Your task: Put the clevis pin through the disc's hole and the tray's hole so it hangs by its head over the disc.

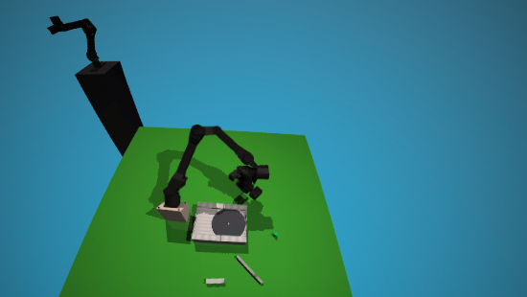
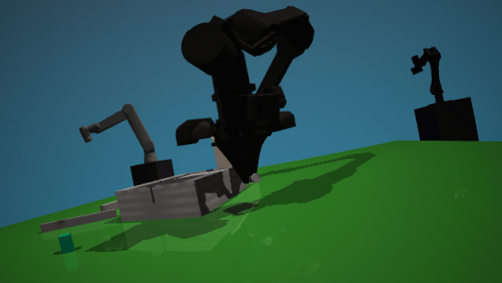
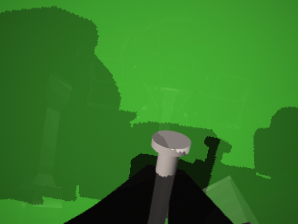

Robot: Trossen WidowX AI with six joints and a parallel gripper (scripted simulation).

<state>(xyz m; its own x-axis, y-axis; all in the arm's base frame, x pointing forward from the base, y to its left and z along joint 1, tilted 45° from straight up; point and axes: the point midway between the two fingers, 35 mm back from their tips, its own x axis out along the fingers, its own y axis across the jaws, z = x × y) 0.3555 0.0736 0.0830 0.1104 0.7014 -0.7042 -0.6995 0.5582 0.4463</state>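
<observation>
The steel clevis pin (image 2: 255, 178) (image 3: 171, 142) is held between the fingertips of my gripper (image 1: 240, 198) (image 2: 247, 180) (image 3: 162, 176). Its round head sticks out past the tips in the wrist view, and its shank runs back between the fingers. My gripper is shut on it, above the table beside the tray's far right corner in the top view. The steel tray (image 1: 203, 232) (image 2: 160, 205) stands on the table. The dark round disc (image 1: 221, 229) lies flat in the tray's right part, with a small pale spot at its middle. The tray's pin hole cannot be made out.
A long pale bar (image 1: 249, 270) (image 2: 79, 220) and a short pale block (image 1: 215, 281) lie in front of the tray. A small teal cylinder (image 1: 275, 235) (image 2: 67, 243) stands beside it. My arm's base block (image 1: 173, 213) is left of the tray. Other arms stand on dark pedestals (image 1: 107, 102) (image 2: 447, 120) beyond the table.
</observation>
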